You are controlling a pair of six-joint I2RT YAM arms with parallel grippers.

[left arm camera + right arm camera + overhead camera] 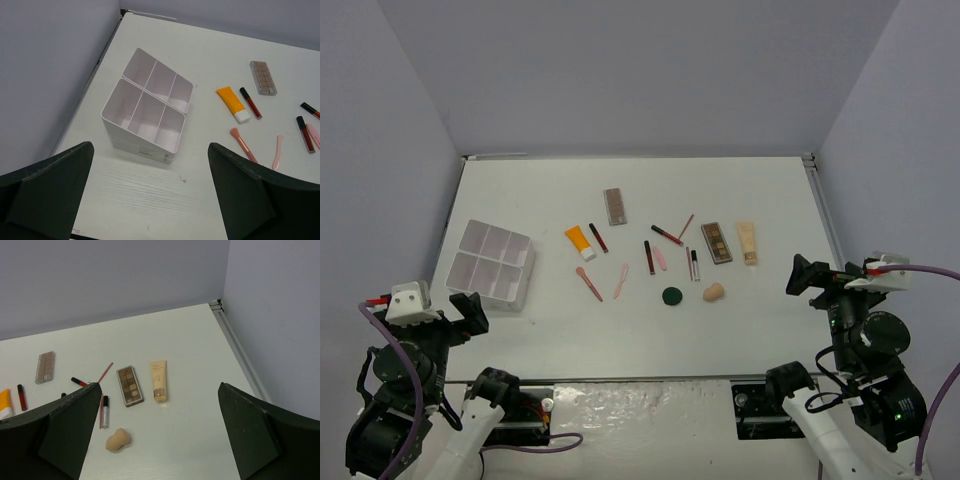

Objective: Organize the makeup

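Note:
The makeup lies scattered mid-table: an orange tube (580,242) (232,103), a brown palette (616,206) (262,77), a second palette (716,242) (129,385), a beige tube (747,243) (158,380), a dark green disc (671,296), a beige sponge (714,293) (118,440), and thin dark-red and pink sticks (598,237) (250,102). My left gripper (470,312) (150,172) hovers open near the table's front left. My right gripper (807,275) (159,425) hovers open at the front right. Neither touches anything.
A white six-compartment box (490,263) (148,112) stands at the left, just beyond the left gripper. A pink brush (242,145) and a pink spatula (278,151) lie right of it. Grey walls enclose the table on three sides.

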